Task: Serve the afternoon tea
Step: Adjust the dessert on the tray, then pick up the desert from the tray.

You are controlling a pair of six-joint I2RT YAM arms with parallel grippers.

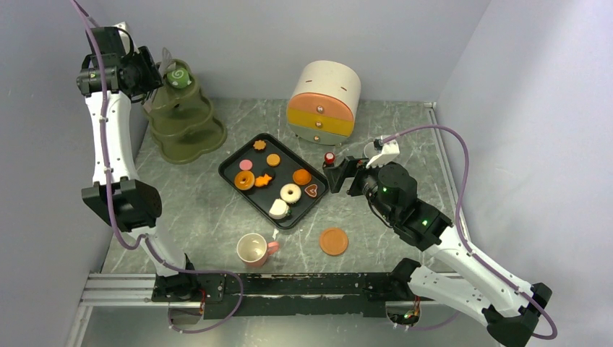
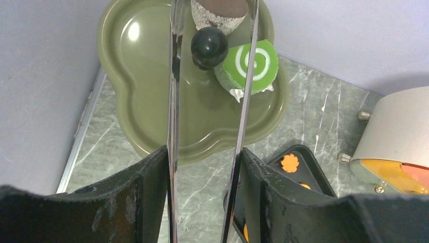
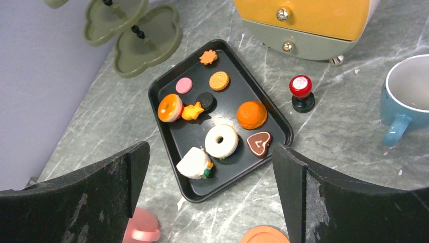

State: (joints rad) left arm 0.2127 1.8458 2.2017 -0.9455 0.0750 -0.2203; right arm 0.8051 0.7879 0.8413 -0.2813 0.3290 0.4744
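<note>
From where I stood, the left hand (image 1: 163,69) hung high over the olive-green tiered stand (image 1: 184,119), its two long thin blades parted a moderate way and holding nothing. The green swirl roll (image 2: 250,66) lay on the top tier just beside the black knob (image 2: 209,45). One blade crossed in front of the roll, but I couldn't tell whether it touched.

The right hand (image 1: 341,173) hovered high by the right edge of the black tray (image 3: 164,136), spread wide and empty. A brown and white pastry also lay on the top tier, and the rest of the pastries sat in the tray. An orange doughnut (image 3: 170,107) lay toward its left side, and a white doughnut (image 3: 221,140) sat near the middle with a heart-shaped cookie (image 3: 259,143) just beside it. Several smaller cookies lay toward the far end.

The pink cup (image 1: 253,249) stood upright on the marbled surface (image 1: 202,217) near the tray's front corner. An orange saucer (image 1: 333,241) lay flat to its right, apart from it. The blue cup (image 3: 410,96) stood to the right of the tray, near a red stamp (image 3: 301,92) and a drawer chest (image 1: 324,101).
</note>
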